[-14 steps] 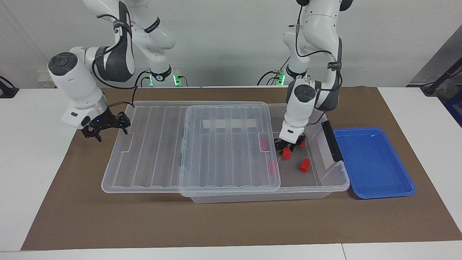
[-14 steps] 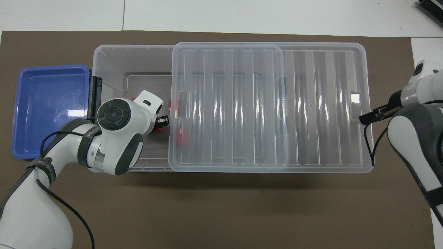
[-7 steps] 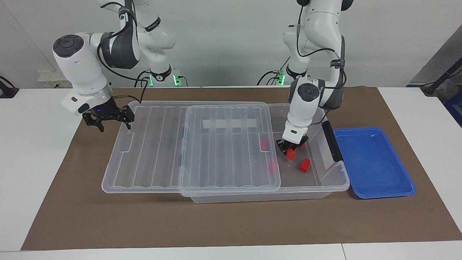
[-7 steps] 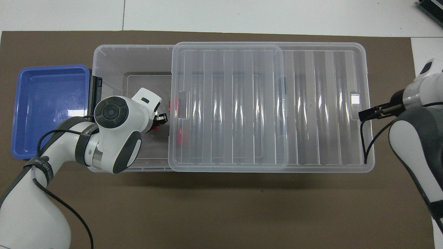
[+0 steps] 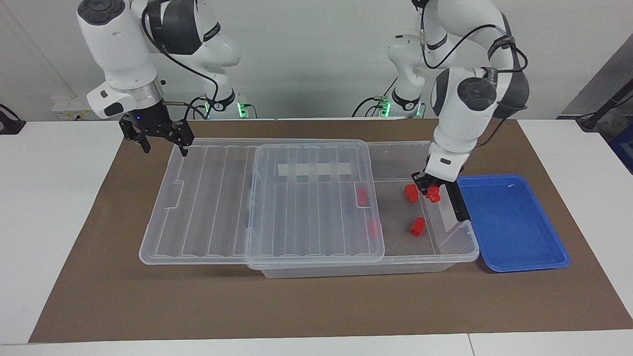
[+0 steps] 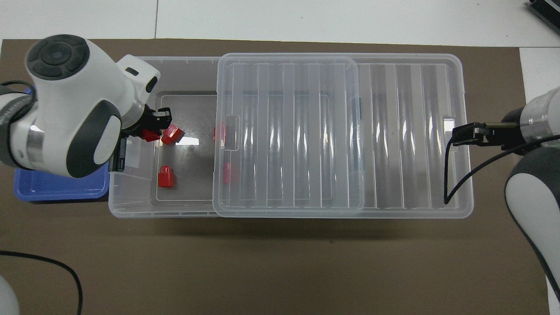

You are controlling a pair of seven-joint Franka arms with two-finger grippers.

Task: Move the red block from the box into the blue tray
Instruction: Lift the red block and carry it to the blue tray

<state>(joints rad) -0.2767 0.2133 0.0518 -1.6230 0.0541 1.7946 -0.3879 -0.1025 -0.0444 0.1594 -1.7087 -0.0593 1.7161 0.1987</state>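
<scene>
The clear box [image 5: 430,256] lies open at the left arm's end; its ribbed lid [image 5: 207,198] is slid toward the right arm's end. My left gripper [image 5: 429,190] is shut on a red block [image 5: 434,195] and holds it over the box's end beside the black clip handle [image 5: 456,195]; the block also shows in the overhead view [image 6: 151,135]. Two red blocks [image 5: 409,193] [image 5: 417,226] lie uncovered in the box and two more [image 5: 362,197] [image 5: 373,228] lie under the lid. The blue tray [image 5: 512,222] stands beside the box, empty. My right gripper [image 5: 158,136] is open over the lid's end.
A brown mat [image 5: 296,301] covers the table under the box and tray. In the overhead view the left arm hides most of the blue tray [image 6: 61,190]. The lid [image 6: 415,131] overhangs the box toward the right arm's end.
My left gripper has closed on a red block, lifted it from the box floor and carried it toward the blue tray. My right gripper has risen and drawn back above the lid's end.
</scene>
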